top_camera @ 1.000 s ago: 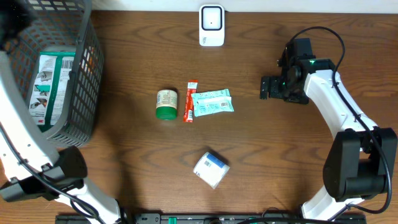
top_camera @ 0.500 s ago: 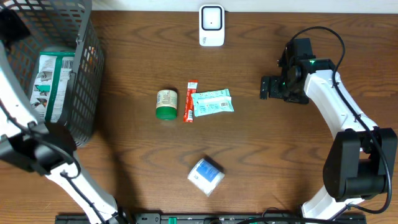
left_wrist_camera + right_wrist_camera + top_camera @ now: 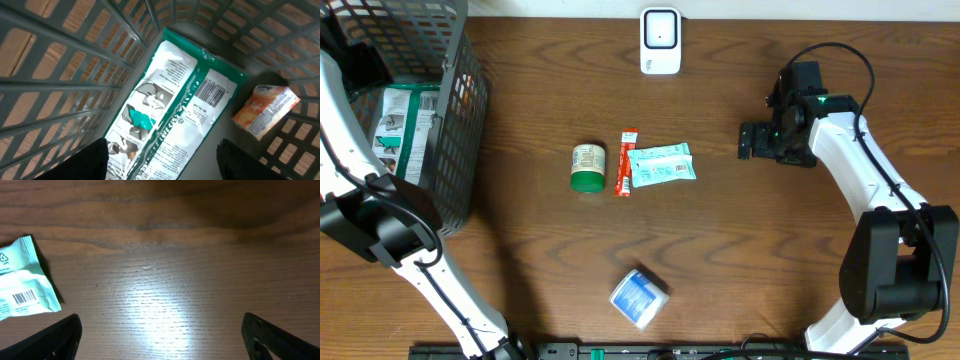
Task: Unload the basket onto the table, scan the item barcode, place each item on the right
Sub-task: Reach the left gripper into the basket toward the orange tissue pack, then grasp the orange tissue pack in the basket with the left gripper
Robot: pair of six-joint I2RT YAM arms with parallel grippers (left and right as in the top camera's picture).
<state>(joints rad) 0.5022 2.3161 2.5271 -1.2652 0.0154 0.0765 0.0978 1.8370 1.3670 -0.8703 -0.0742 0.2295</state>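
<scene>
Left wrist view: we note the left end effector (image 3: 165, 162) part open and empty above the green pouch (image 3: 170, 105), lying barcode-up in the basket (image 3: 460, 110), upper left overhead; probably the done bin. Right end effector (image 3: 160, 340) released, beside the teal packet (image 3: 22, 287).

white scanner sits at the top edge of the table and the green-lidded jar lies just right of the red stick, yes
Not quite: the overhead view shows the jar just left of the red stick. The scanner is at the top edge of the table.
</scene>
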